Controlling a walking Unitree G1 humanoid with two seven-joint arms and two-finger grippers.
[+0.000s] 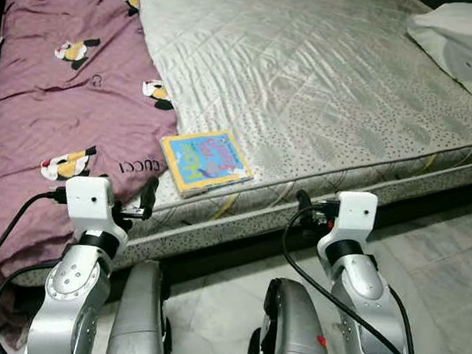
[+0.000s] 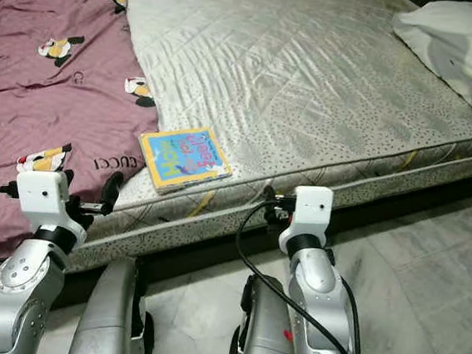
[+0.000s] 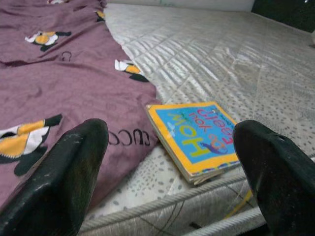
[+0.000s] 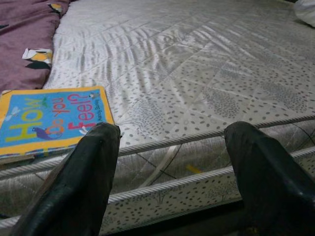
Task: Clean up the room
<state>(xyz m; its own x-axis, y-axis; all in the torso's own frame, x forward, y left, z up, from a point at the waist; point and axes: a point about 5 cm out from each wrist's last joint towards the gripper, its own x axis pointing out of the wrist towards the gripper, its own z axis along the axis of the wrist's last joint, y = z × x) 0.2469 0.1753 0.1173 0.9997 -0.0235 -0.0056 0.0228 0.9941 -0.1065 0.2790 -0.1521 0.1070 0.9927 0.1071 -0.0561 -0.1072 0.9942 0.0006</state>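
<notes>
Silver arms reach forward from the near edge of the scene over a pale tiled floor (image 1: pixel 452 273), each ending in a white wrist block. The left pincer (image 3: pixel 172 167) hovers at the near edge of the bed, its two black fingers (image 3: pixel 64 182) spread wide apart with nothing between them; it sits just short of the mattress side, in front of where the purple cover meets the bare mattress. The right pincer (image 4: pixel 172 172) hangs a little to the right, also short of the mattress edge, fingers (image 4: pixel 78 182) likewise spread and empty.

Just beyond the left pincer, a children's board book (image 1: pixel 205 162) lies flat on the mattress (image 1: pixel 328 85) close to its near edge. It has a yellow border and a blue cover with coloured lettering, and its left side sits right against the edge of the purple cover. From the right pincer it lies off to the left.

That purple blanket (image 1: pixel 51 101), printed with cartoon penguins and lettering, runs along the left part of the bed from near to far and drapes over the near side toward the floor. To its right the silvery quilted mattress stretches bare. At the far right corner rests a white pillow (image 1: pixel 470 45).
</notes>
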